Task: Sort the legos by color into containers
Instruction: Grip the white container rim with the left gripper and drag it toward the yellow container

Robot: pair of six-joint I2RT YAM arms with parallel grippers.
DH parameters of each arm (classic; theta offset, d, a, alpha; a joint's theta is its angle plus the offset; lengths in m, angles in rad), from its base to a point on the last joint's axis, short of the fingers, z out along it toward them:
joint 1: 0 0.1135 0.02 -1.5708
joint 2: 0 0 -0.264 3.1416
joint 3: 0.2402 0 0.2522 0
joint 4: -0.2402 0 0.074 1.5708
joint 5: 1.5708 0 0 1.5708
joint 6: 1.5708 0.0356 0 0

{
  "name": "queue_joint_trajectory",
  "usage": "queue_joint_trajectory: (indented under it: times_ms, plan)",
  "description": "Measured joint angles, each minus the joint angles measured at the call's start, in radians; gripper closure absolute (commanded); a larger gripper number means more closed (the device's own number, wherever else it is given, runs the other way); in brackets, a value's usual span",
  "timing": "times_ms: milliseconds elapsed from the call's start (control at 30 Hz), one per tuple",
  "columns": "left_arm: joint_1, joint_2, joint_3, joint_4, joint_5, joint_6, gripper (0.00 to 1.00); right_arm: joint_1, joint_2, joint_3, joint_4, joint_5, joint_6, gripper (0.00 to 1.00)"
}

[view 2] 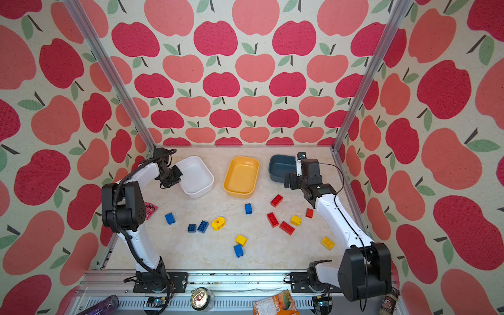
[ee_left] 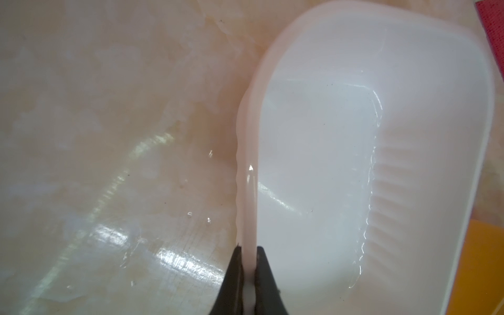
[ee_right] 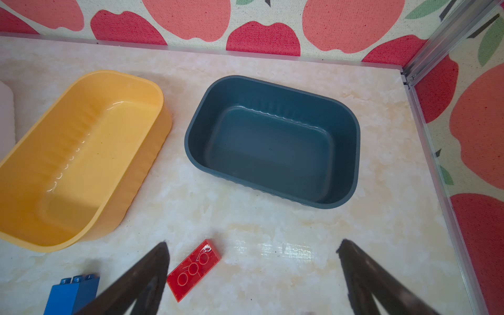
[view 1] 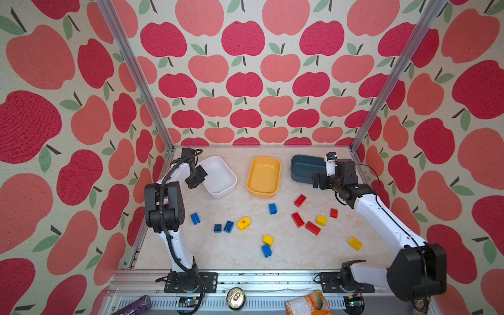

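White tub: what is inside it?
Nothing shows in the white tub. The left gripper, shut on its rim, covers part of it in both top views; the wrist view shows that part bare too.

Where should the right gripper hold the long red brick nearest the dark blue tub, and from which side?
Probably its two long side faces, across the narrow width, from straight above. The long red brick lies flat, nothing touching it, so both sides are free. The open right gripper would need turning to match.
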Motion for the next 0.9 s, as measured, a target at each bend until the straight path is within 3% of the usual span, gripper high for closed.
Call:
queue_joint_trajectory:
  times_ms: [400,900]
  plan:
    - [-0.059,0.164,0.254,-0.13,0.054,0.232,1.0,0.007,0.057,0.054,-0.032,-0.079,0.022,0.01]
    - [-0.106,0.301,0.47,-0.238,0.11,0.496,1.0,0.123,0.205,0.158,-0.108,-0.134,0.026,0.01]
